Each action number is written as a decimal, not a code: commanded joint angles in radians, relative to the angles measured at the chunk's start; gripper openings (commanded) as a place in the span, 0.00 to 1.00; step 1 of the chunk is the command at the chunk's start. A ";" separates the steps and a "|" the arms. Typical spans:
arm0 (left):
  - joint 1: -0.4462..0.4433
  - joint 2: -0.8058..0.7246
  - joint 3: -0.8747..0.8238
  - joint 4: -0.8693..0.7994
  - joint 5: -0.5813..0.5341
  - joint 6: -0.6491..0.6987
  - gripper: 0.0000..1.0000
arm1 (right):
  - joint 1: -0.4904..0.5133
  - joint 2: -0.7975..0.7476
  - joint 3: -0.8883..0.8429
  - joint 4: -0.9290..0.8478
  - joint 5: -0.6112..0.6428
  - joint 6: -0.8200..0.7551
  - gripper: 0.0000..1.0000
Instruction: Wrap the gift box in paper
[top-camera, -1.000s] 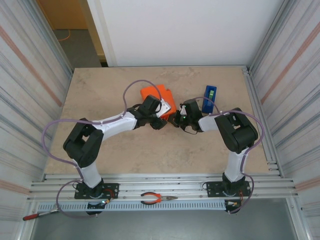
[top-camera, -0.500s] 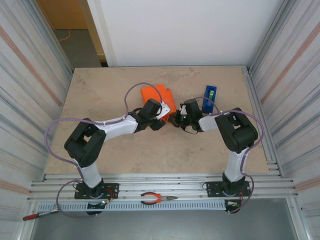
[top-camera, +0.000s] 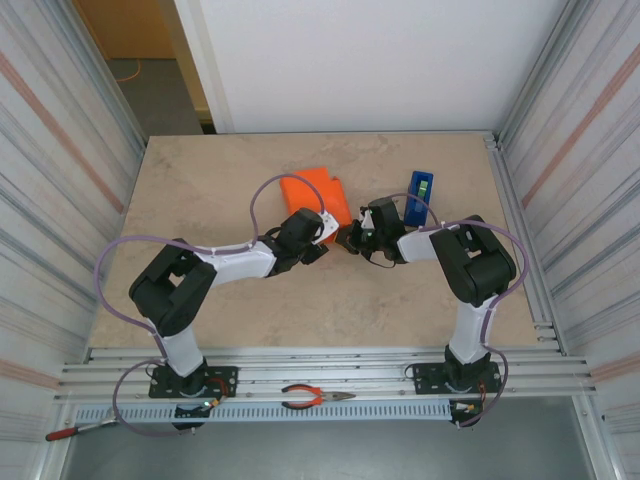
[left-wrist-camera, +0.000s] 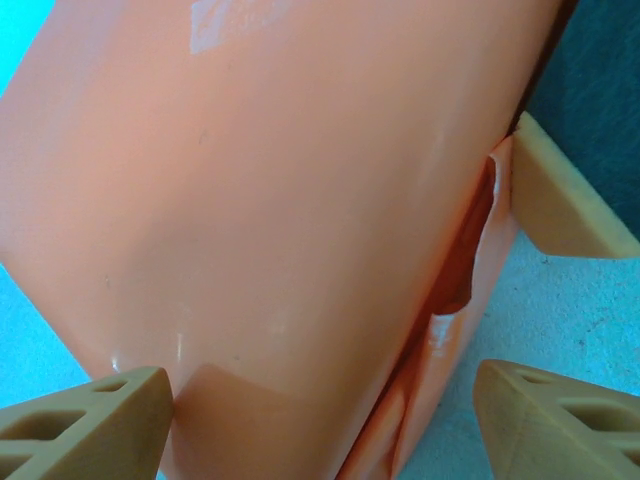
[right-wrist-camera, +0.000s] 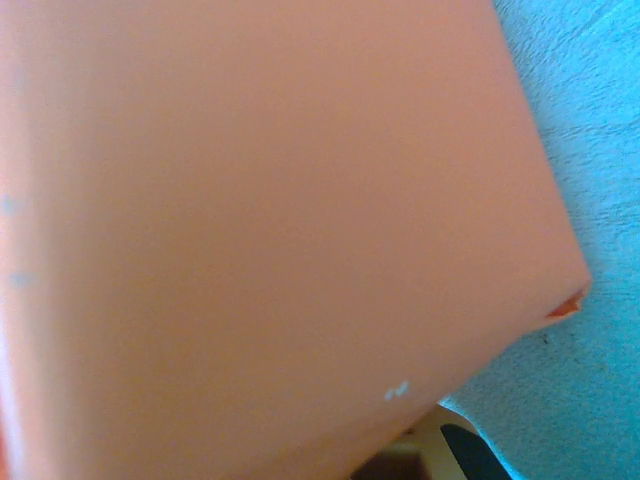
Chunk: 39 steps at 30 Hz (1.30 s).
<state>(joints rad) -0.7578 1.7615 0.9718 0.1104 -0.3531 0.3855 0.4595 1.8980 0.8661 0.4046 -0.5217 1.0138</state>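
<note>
- The gift box (top-camera: 318, 190) is being rested on the table (top-camera: 200, 200), just behind the two grippers.
- Its top and sides are being covered by the orange paper (left-wrist-camera: 280, 180).
- The left gripper (left-wrist-camera: 320, 390) is being held wide open at a corner of the box, with one finger touching the paper.
- The right gripper (top-camera: 350, 238) is being held shut tight beside the box.
- A blue tape holder (top-camera: 419, 196) is being stood nearby.

1. The left arm (top-camera: 225, 262) is lying low, elbow bent, its forearm pointing right and away.
2. The left gripper (top-camera: 322, 230) is holding its tan fingers (left-wrist-camera: 90, 425) wide apart.
3. The right arm (top-camera: 470, 265) is bending leftward at the elbow.
4. The right gripper (top-camera: 352, 238) is holding its jaws together, facing the left one.
</note>
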 joint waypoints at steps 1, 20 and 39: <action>0.000 0.002 -0.013 0.026 -0.052 0.018 0.79 | -0.005 0.018 0.017 0.018 -0.009 0.017 0.00; -0.005 0.035 0.031 -0.041 -0.052 0.007 0.61 | -0.019 -0.051 -0.010 0.004 -0.036 0.016 0.00; -0.005 0.049 0.042 -0.060 -0.058 0.002 0.61 | -0.504 -0.418 0.061 -0.487 0.112 -0.284 0.54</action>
<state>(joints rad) -0.7597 1.7824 1.0016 0.0860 -0.4179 0.3962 0.0193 1.4902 0.8967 -0.0055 -0.4393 0.7929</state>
